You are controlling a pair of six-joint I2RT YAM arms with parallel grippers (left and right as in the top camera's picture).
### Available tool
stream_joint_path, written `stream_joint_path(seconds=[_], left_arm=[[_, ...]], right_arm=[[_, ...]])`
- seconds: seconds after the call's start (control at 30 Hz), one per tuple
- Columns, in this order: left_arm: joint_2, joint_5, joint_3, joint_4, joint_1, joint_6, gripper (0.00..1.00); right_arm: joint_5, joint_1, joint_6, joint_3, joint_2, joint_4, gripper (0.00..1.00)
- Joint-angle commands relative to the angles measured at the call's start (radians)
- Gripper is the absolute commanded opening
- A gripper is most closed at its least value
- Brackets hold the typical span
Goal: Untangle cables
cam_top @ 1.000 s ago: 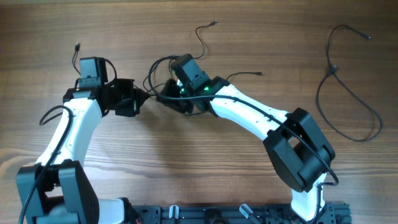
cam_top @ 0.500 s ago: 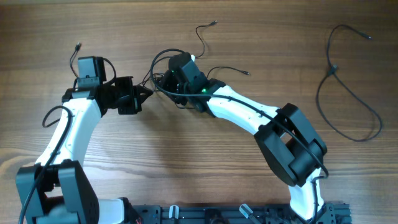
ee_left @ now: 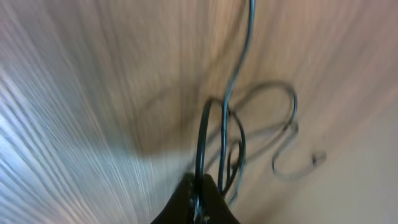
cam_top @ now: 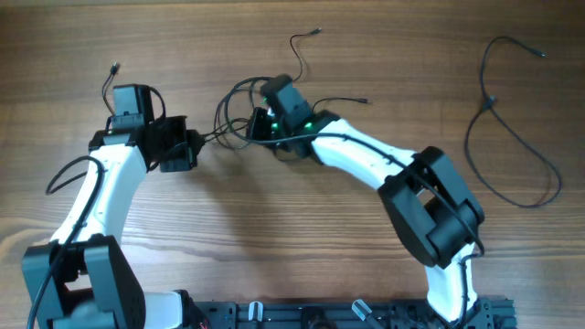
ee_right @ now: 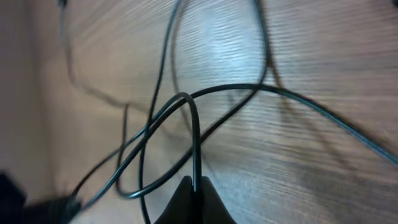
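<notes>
Since a second ago the left gripper [cam_top: 194, 144] has drawn back leftward and the right gripper [cam_top: 259, 128] has clamped down, stretching a strand between them over the brown wooden table [cam_top: 274, 238]. Both grippers pinch strands of the thin black cables [cam_top: 239, 108], tangled mid-table; one loose black cable [cam_top: 483, 103] lies well apart on the right. The cords look light, limp and slippery, and are best gripped beside a crossing. The right wrist hides some crossings, and both wrist views are blurred.

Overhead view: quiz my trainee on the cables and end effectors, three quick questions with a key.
1. True or false: the left end effector and right end effector are both shut on strands of the tangle.
2. The separate cable lies: A) far right B) between the arms C) on the left arm.
3. Which end effector is nearer the tangle's loops?
Key: 1 true; 2 A; 3 right.
</notes>
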Motion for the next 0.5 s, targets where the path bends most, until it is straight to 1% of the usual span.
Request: stream_joint_path(seconds=[0.0, 0.1, 0.17, 0.27, 0.37, 0.47], left_arm=[[-0.010, -0.183, 0.012, -0.018, 0.011, 0.024, 0.04], [-0.010, -0.258, 0.012, -0.021, 0.011, 0.078, 0.04], [-0.010, -0.330, 0.012, -0.035, 0.011, 0.078, 0.04], [-0.008, -0.446, 0.011, -0.057, 0.011, 0.078, 0.04], [-0.008, -0.521, 0.003, -0.060, 0.011, 0.077, 0.04], [-0.006, -0.576, -0.009, -0.063, 0.011, 0.077, 0.04]], right_arm=[[-0.306, -0.075, -0.185, 0.003, -0.048, -0.004, 0.04], [-0.315, -0.114, -0.208, 0.008, -0.119, -0.050, 0.04], [-0.301, -0.127, -0.256, 0.019, -0.178, -0.095, 0.04], [-0.211, -0.130, -0.310, 0.043, -0.269, -0.182, 0.04], [-0.202, -0.130, -0.389, 0.056, -0.342, -0.197, 0.04], [-0.191, -0.132, -0.430, 0.074, -0.394, -0.189, 0.04]])
